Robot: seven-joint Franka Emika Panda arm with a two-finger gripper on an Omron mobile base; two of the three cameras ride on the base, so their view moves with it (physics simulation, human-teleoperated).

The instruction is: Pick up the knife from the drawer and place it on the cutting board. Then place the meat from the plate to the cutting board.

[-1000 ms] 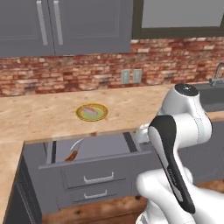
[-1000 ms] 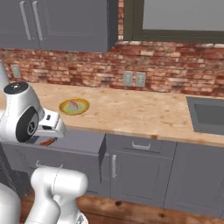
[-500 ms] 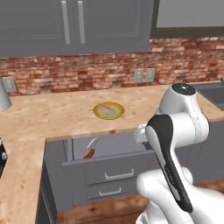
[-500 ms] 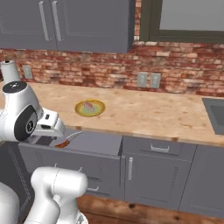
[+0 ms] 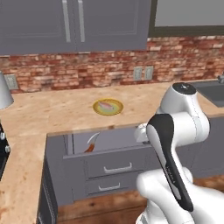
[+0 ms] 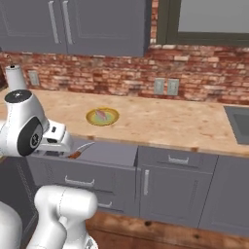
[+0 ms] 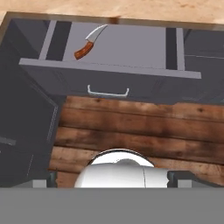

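The arm (image 5: pixel 175 144) is built of glossy white, rounded shell segments. A dark grey-black strap-like panel (image 5: pixel 168 157) runs along one link toward 5 o'clock in the left base view. A round dark joint cap (image 6: pixel 30 137) shows in the right base view.

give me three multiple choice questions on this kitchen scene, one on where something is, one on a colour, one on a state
1. Where does the knife lie?
A. in the open drawer
B. on the counter
C. on the floor

2. What colour is the rim of the plate?
A. blue
B. golden-yellow
C. black

3. What is the state of the meat?
A. held in the gripper
B. lying in the sink
C. resting on the plate

Answers:
1 A, the hand view shows the knife on the drawer's grey floor.
2 B, the rim reads golden-yellow against the counter.
3 C, the pinkish slab sits at the plate's centre.
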